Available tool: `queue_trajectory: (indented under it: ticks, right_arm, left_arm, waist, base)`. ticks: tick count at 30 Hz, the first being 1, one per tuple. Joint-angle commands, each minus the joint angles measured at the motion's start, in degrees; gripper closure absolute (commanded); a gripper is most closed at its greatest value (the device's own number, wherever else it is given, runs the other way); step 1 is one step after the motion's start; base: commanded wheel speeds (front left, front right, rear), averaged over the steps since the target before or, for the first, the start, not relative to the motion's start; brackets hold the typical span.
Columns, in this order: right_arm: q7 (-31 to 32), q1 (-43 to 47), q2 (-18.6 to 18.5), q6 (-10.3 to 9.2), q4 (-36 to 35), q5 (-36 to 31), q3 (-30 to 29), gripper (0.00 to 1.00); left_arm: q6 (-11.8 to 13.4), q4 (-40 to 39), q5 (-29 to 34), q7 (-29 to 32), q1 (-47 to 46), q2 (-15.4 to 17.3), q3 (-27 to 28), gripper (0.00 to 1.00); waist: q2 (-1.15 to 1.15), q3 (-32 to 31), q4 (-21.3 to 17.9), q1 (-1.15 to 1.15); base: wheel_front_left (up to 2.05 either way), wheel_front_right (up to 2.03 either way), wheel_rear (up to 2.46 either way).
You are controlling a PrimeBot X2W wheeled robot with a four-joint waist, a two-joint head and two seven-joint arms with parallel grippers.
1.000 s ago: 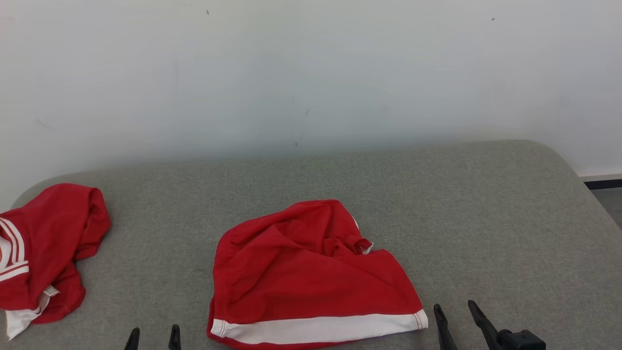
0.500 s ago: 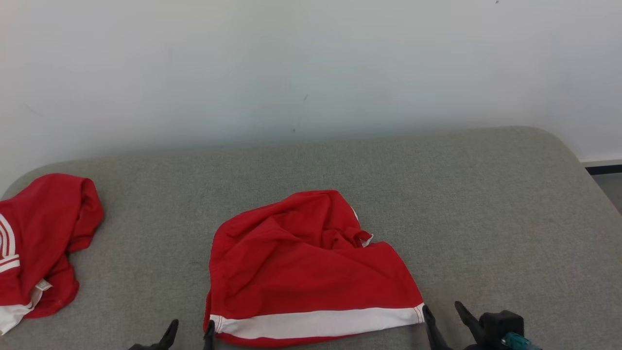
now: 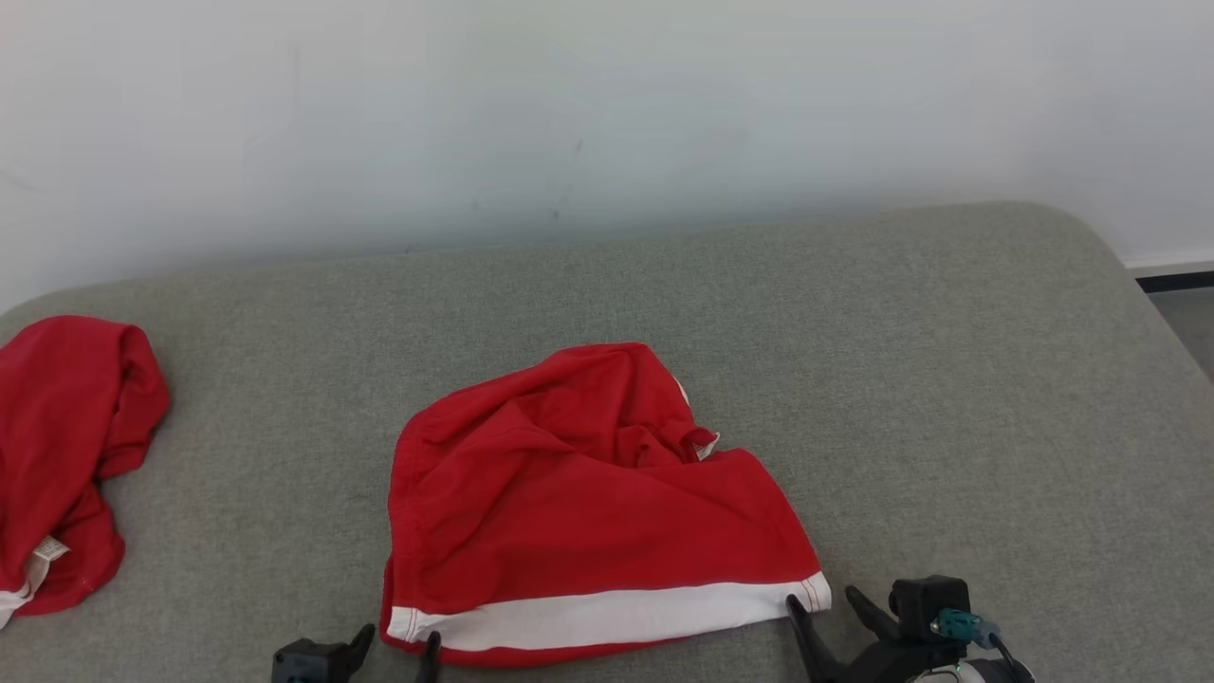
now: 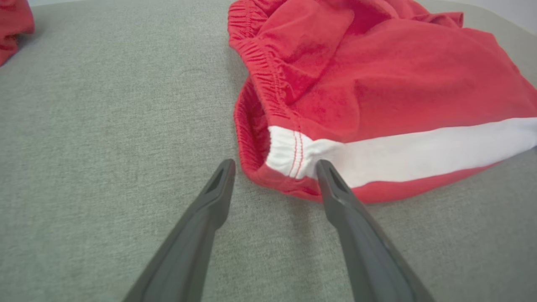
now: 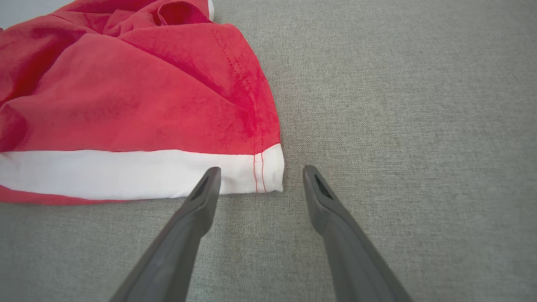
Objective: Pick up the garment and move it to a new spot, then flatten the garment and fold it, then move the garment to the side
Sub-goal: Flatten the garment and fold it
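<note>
Both are held open: left hand (image 3: 398, 637) and right hand (image 3: 821, 599) at either end of the white band (image 3: 607, 617) on the red garment (image 3: 569, 512), which lies crumpled mid-worktop (image 3: 948, 379) — soft, light cloth, best pinched there.

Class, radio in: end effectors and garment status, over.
Left end effector open, right end effector open, at stripe ends. Garment crumpled, unheld. Second garment far left.
</note>
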Motion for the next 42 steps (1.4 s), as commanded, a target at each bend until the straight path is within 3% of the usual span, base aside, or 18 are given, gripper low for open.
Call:
queue_trajectory:
  ticks: [1,14,15,16,17,18,19,20,25,29,36,42]
  right_arm:
    - [-0.7,-0.9,-0.1,-0.15,0.9,0.3,0.3,0.00]
    - [-2.9,-4.1,-0.1,-0.15,6.8,2.3,3.5,0.00]
    - [-3.0,-4.3,-0.1,-0.15,7.1,2.5,3.7,0.00]
    - [-3.0,-4.5,-0.1,-0.15,7.4,2.6,4.0,0.07]
    - [-3.1,-4.7,-0.1,-0.15,7.8,2.7,4.3,0.27]
    - [-3.4,-4.8,-0.1,-0.15,8.0,2.9,4.3,0.59]
    - [-3.8,-4.9,-0.1,-0.15,8.2,2.9,4.4,0.71]
    - [-4.0,-4.9,-0.1,-0.15,8.5,2.9,4.5,1.00]
    - [-4.7,-5.7,-0.1,-0.15,9.6,4.1,5.4,1.00]
    - [-7.9,-7.4,-0.1,-0.15,7.3,6.7,5.2,1.00]
    - [-12.5,-13.1,-0.2,-0.15,-1.9,7.8,1.5,1.00]
    - [-8.1,-22.1,-3.5,-0.15,-11.5,7.6,4.2,1.00]
  left_arm:
    - [-0.1,0.6,-0.3,-0.5,-0.9,0.5,-0.4,0.00]
    - [-0.3,3.7,-1.7,-3.7,-3.8,2.1,-3.6,0.01]
    - [-0.3,4.2,-1.7,-3.7,-4.0,2.2,-4.0,0.17]
    - [-0.4,4.6,-1.8,-3.8,-4.3,2.2,-4.5,0.55]
    - [-0.4,4.9,-1.8,-3.9,-4.7,2.2,-4.9,0.74]
    - [-0.4,5.3,-2.1,-4.1,-5.0,2.2,-5.4,1.00]
    - [-0.4,5.6,-2.3,-4.3,-5.3,2.2,-5.8,1.00]
    - [-0.4,6.0,-2.4,-4.4,-5.6,2.2,-6.2,1.00]
    - [-0.4,7.2,-4.1,-5.9,-6.7,2.1,-8.1,1.00]
    - [-0.4,5.0,-9.5,-7.9,-8.3,1.4,-7.5,1.00]
    - [-0.4,-3.0,-20.9,-6.3,-13.4,2.1,-8.2,1.00]
    - [-0.4,-9.8,-31.3,-1.2,-21.8,4.1,-8.2,1.00]
  waist:
    - [-0.01,0.2,0.1,-0.01]
    - [-0.01,0.0,0.8,-0.01]
    - [-0.01,-0.1,0.8,-0.01]
    - [-0.01,-0.1,0.8,-0.01]
    - [-0.01,-0.1,0.7,-0.01]
    - [-0.01,-0.1,0.7,-0.01]
    - [-0.01,-0.1,0.7,-0.01]
    - [-0.01,-0.1,0.6,-0.01]
    - [-0.01,-0.2,0.4,-0.01]
    - [-0.01,-0.2,0.4,-0.01]
    - [-0.01,-0.5,-0.1,-0.01]
    - [-0.01,1.4,-2.1,-0.01]
  base:
    - [0.00,0.00,0.00]
    - [0.00,0.00,0.00]
    - [0.00,0.00,0.00]
    - [0.00,0.00,0.00]
    - [0.00,0.00,0.00]
    - [0.00,0.00,0.00]
    - [0.00,0.00,0.00]
    - [0.00,0.00,0.00]
    - [0.00,0.00,0.00]
    - [0.00,0.00,0.00]
    - [0.00,0.00,0.00]
    - [0.00,0.00,0.00]
